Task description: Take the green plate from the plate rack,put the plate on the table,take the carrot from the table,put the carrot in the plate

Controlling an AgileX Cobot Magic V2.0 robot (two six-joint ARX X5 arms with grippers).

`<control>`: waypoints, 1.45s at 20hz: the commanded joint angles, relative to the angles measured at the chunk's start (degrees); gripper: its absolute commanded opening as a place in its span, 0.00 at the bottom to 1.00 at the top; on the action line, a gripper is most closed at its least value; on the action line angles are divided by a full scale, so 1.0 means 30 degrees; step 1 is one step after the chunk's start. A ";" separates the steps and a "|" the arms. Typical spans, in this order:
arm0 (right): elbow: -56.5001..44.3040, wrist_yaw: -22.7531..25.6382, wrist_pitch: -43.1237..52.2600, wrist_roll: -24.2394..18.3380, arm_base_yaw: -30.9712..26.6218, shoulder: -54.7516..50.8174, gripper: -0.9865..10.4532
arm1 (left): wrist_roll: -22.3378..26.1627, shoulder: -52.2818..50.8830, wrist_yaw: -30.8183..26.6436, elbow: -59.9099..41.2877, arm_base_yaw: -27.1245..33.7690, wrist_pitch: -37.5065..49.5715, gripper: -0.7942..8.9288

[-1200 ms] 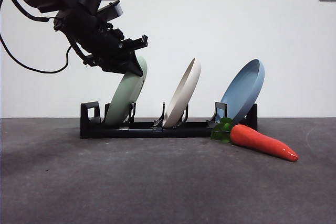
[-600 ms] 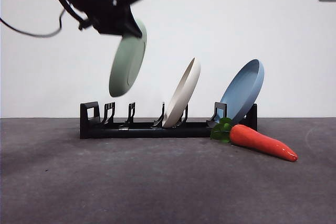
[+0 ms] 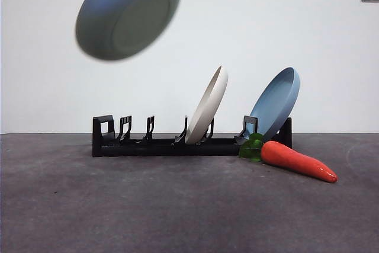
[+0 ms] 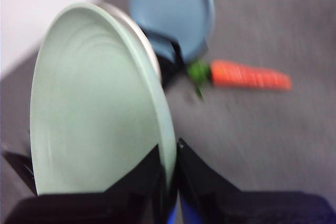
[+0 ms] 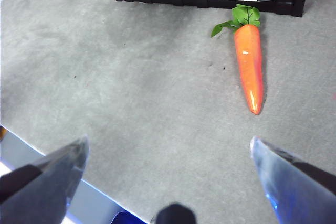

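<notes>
Up in the top left of the front view I've got the green plate (image 3: 127,13), blurred and tilted, high above the plate rack (image 3: 177,143) and clear of it. Only a dark tip of an arm shows at the plate's upper edge. Along the middle of the frame, the rack sits on the table (image 3: 177,205) with its left slots free, the cream-white plate (image 3: 208,106) leaning in the centre and the blue plate (image 3: 277,103) leaning at the right end. Lower right, the carrot (image 3: 296,161) lies on the table, its leaves just beside the rack's right end.

Left wrist view now: my left gripper (image 4: 169,174) is clamped on the green plate's rim, one jaw on each face, plate filling the left half. Blue plate upper centre, carrot right of centre, all smeared.

Right wrist view: my right gripper (image 5: 170,156) hangs above the table with jaws spread wide, gripping nothing. Carrot upper right, tip pointing down the frame, rack along the top edge.
</notes>
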 commanded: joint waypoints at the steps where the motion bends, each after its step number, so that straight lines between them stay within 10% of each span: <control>1: 0.0058 -0.0015 0.0080 -0.0015 0.0044 -0.0015 0.66 | 0.0889 0.0160 -0.0998 -0.1290 -0.1362 0.0299 0.08; 12: 0.0051 -0.0029 0.0131 0.0117 0.0044 -0.0015 0.66 | 0.4524 0.3548 -0.6113 -0.9741 -0.5982 0.8699 0.08; 23: 0.0058 -0.0015 0.0189 0.0138 0.0044 0.0284 0.66 | 0.3614 0.7198 -0.3388 -0.9690 -0.6295 0.9486 0.10; 29: 0.0058 -0.0015 0.0408 0.0270 0.0051 0.0918 0.66 | 0.2390 0.7053 -0.3045 -0.9559 -0.6280 0.9216 0.28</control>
